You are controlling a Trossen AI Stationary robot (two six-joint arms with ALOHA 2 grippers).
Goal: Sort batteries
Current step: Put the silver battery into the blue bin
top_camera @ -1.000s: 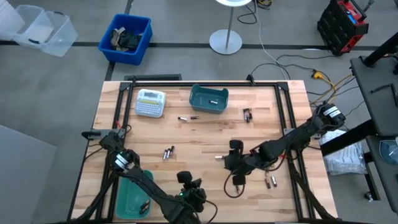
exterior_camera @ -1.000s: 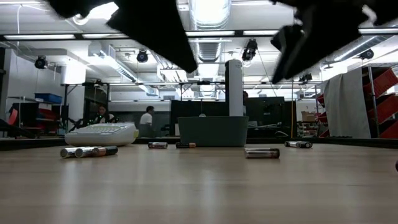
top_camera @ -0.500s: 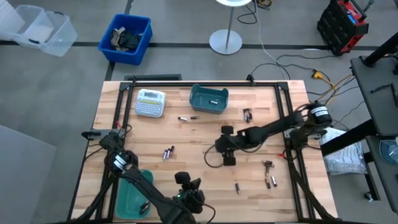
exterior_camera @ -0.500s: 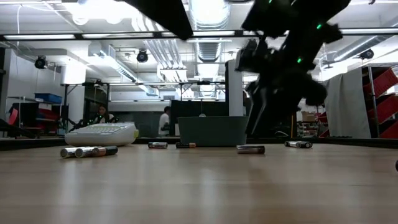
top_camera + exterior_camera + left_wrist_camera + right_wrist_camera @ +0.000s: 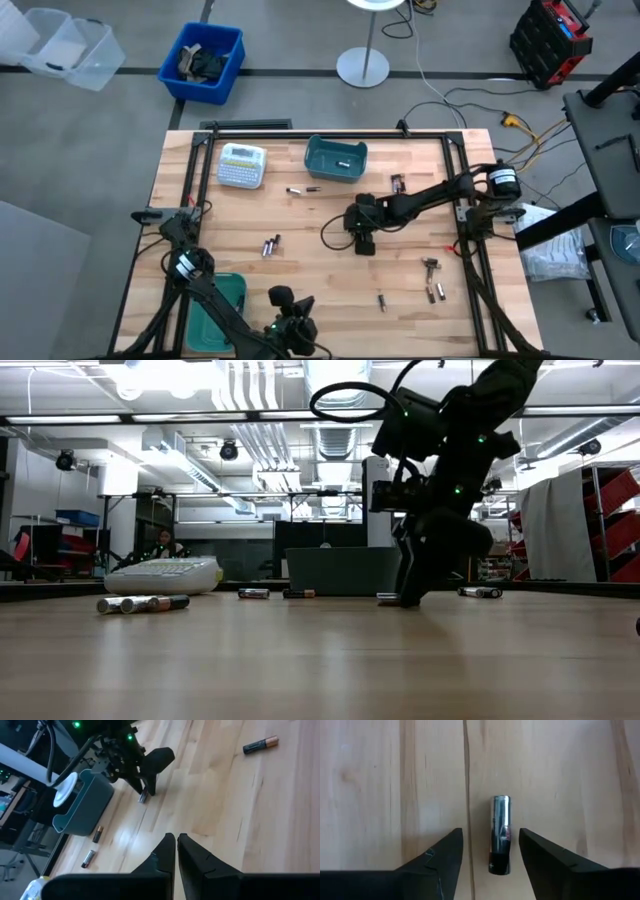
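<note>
Since the earlier frames, your right arm swung from the near right of the table toward its middle and came down over a single battery (image 5: 500, 834), while the left arm drew back a little at the near edge.

Going left to right: the left pincer (image 5: 176, 841) hung over the near left part of the table (image 5: 300, 225), beside the near teal bin (image 5: 213, 310), its fingers pressed together on nothing. Three batteries (image 5: 270, 245) lay left of centre, two more (image 5: 303, 189) lay just in front of the far teal bin (image 5: 335, 160), and others (image 5: 432, 279) sat near the right edge.

Your right pincer (image 5: 488, 852) stood over the middle of the table, fingers apart, with the battery lying lengthwise between them and, as far as the pictures showed, touching neither. The right arm reached in from the right edge, stretched long and low, its wrist bent so the pincer pointed down at the wood.

Your risk, as I judged it: the battery sat nearer one finger than the other, so that finger could have met it first as the pincer closed and rolled it aside. Pressing the fingertips into the table would also have spoiled the grip.
</note>
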